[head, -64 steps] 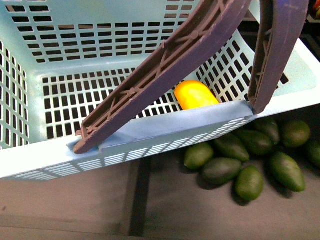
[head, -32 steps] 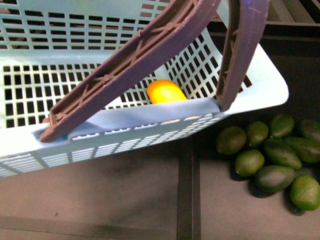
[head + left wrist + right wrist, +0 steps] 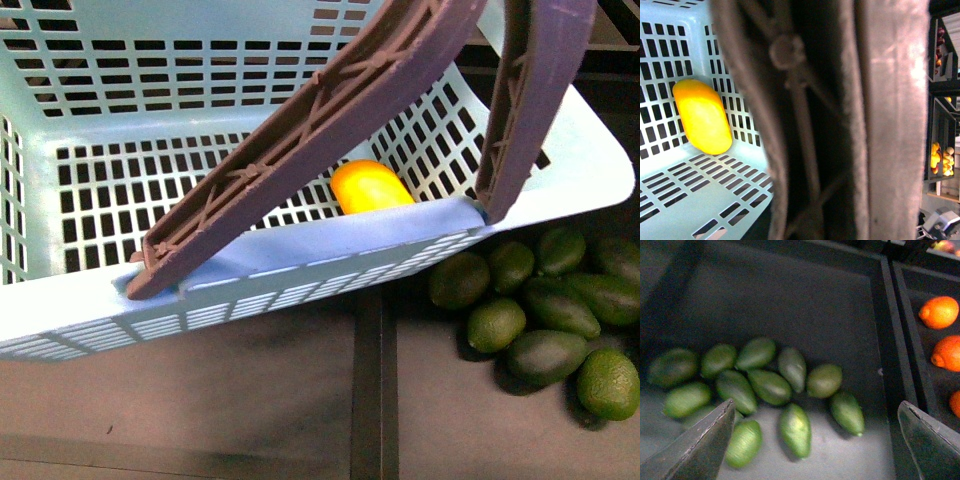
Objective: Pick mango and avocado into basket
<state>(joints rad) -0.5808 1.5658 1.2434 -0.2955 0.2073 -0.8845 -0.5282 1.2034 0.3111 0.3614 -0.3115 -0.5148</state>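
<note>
The light teal basket (image 3: 300, 250) hangs tilted and fills most of the front view, with its brownish-purple handles (image 3: 300, 140) raised. The yellow-orange mango (image 3: 370, 187) lies inside it against the near wall, and also shows in the left wrist view (image 3: 702, 116). My left gripper is shut on the basket's handle (image 3: 890, 120), which fills that view and hides the fingers. Several dark green avocados (image 3: 520, 320) lie in a pile below the basket's right corner. My right gripper (image 3: 816, 404) is open and empty, above the avocado pile (image 3: 770, 387).
The avocados lie in a dark tray with a raised divider (image 3: 895, 340). Oranges (image 3: 939, 312) lie in the compartment beyond it. A dark seam (image 3: 368, 380) runs across the surface under the basket. Shelves with fruit (image 3: 940, 157) stand further off.
The basket swung left in the front view, then back right and slightly lower. The mango stayed inside it. The avocado pile shows further right than before the basket swung left.
</note>
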